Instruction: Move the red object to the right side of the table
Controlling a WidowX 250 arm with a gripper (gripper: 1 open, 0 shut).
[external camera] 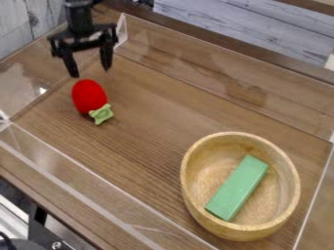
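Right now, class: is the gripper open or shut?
Open: the gripper has its jaws spread apart above the red object, holding nothing.

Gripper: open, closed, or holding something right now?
Gripper: open, jaws spread, holding nothing; it hangs above the red object, which lies on the table.
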